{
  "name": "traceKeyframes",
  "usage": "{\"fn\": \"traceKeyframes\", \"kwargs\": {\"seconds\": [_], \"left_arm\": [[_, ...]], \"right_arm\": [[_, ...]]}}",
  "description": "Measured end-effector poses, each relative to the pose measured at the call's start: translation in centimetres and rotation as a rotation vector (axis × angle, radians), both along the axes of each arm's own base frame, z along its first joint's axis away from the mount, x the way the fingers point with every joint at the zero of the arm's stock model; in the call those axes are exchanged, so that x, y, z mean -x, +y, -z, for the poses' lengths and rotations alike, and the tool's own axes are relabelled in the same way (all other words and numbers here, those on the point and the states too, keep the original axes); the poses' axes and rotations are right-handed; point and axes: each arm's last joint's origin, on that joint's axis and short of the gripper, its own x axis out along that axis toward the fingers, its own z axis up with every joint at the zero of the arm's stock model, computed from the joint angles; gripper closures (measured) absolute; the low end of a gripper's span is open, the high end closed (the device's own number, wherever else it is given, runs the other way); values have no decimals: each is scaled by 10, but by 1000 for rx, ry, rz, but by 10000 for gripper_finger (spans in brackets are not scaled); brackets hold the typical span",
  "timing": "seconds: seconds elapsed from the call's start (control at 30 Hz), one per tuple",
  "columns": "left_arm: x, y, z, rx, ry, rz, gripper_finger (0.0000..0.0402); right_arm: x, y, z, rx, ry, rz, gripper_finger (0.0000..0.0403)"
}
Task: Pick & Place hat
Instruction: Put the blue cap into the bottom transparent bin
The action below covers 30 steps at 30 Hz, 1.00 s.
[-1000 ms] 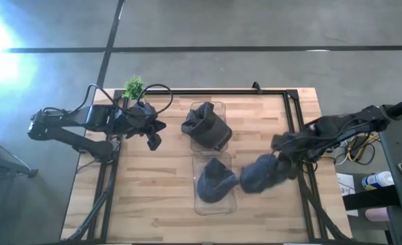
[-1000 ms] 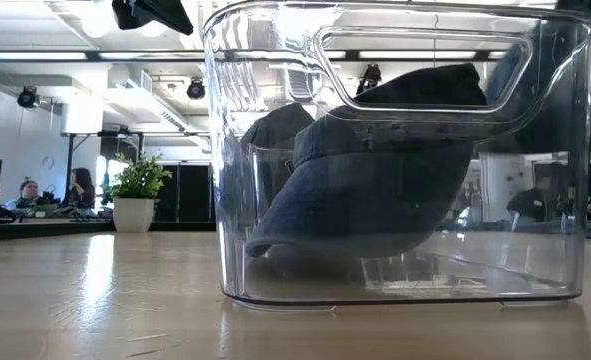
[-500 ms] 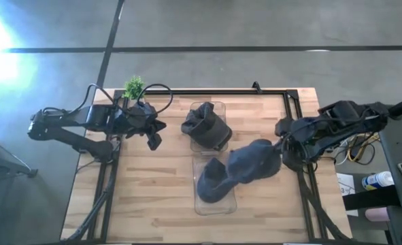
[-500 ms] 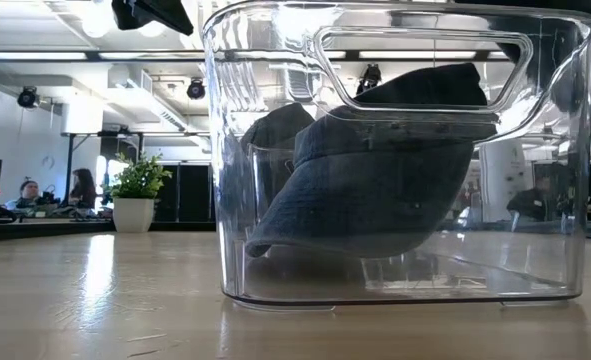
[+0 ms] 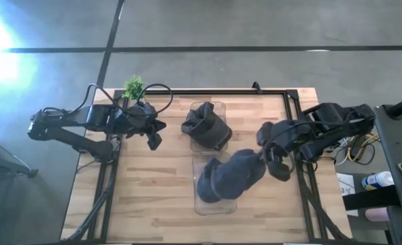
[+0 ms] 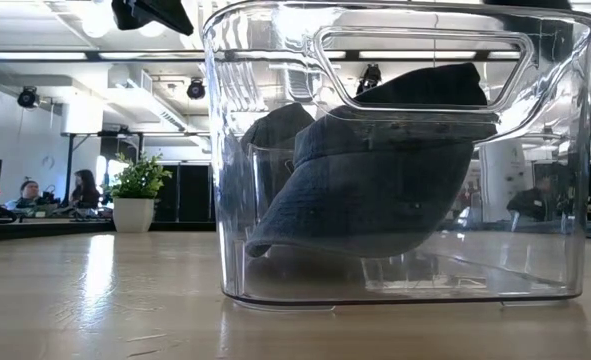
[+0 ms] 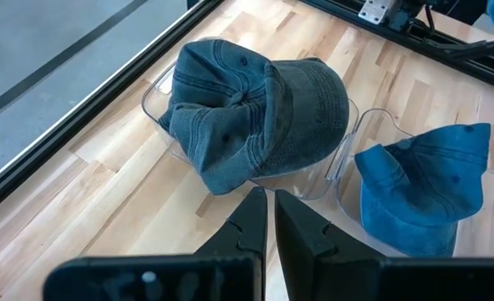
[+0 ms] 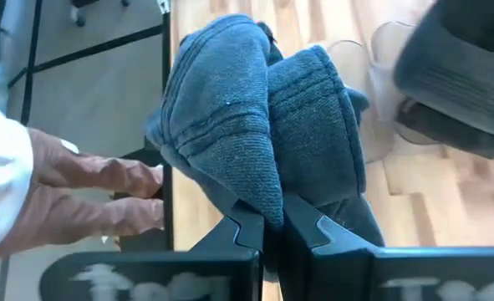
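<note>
Two clear bins stand in the table's middle. The far bin (image 5: 221,109) holds a dark blue-grey hat (image 5: 206,126), which also shows in the left wrist view (image 7: 255,109). The near bin (image 5: 199,204) holds another hat (image 5: 211,182), which shows in the low view (image 6: 375,190). My right gripper (image 5: 267,155) is shut on a third grey-blue hat (image 5: 243,170) at the near bin's right side. My left gripper (image 5: 153,139) is shut and empty, left of the far bin, and shows in its wrist view (image 7: 270,209). My right gripper pinches a fold of the hat's cloth (image 8: 267,196) between its two fingers, which come from the table's right. The hat bunches up beyond the fingers, several layers thick. It overlaps the near bin's right rim in the high view; whether it rests there I cannot tell.
A small potted plant (image 5: 134,86) stands at the table's far left corner. A black frame (image 5: 296,109) runs along the table's edges. A person's legs show beyond the table's near edge in the right wrist view. People sit far back in the room (image 6: 50,190).
My right gripper has gone toward the table's left with the hat, from near the right edge to the near bin's right side. The hat has travelled with it and now overlaps that bin's rim.
</note>
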Motion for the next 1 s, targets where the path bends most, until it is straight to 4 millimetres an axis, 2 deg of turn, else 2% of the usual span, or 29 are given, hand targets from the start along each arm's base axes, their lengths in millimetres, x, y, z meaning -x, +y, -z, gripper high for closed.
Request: {"fn": "traceKeyframes", "kwargs": {"seconds": [0.13, 0.37, 0.5, 0.63, 0.87, 1.0], "left_arm": [[1, 0, 1, 0, 14, 0, 381], [1, 0, 1, -1, 19, 0, 381], [1, 0, 2, -1, 22, -1, 381], [1, 0, 2, -1, 23, 0, 381], [2, 0, 2, -16, 32, 13, 381], [2, 0, 2, -17, 36, 13, 381]], "right_arm": [[-17, 9, -6, -29, -15, -43, 395], [-38, 18, -30, -93, -137, -81, 395], [-48, 22, -30, -111, -132, -98, 395], [-64, 29, -15, -105, -76, -116, 395], [-91, 37, 28, -38, 62, -148, 395], [-101, 38, 41, -51, 81, -143, 395]]}}
